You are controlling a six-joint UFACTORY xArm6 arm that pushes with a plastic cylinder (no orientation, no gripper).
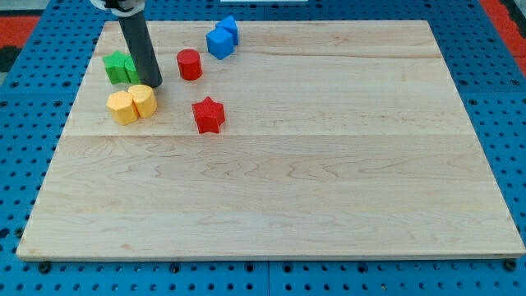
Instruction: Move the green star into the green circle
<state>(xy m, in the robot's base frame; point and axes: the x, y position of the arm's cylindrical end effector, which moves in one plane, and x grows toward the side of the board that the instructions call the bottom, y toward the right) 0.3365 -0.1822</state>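
Note:
Two green blocks sit together near the board's top left. The left one (116,66) looks like the green star. The right one (132,74) touches it and is partly hidden behind my rod, so its shape is hard to make out. My tip (154,85) rests on the board just right of the green pair and just above the yellow blocks.
Two yellow blocks (123,108) (144,99) touch each other just below the tip. A red cylinder (190,64) stands right of the tip. A red star (208,115) lies lower right. Two blue blocks (219,42) (229,29) sit near the top edge of the wooden board (329,164).

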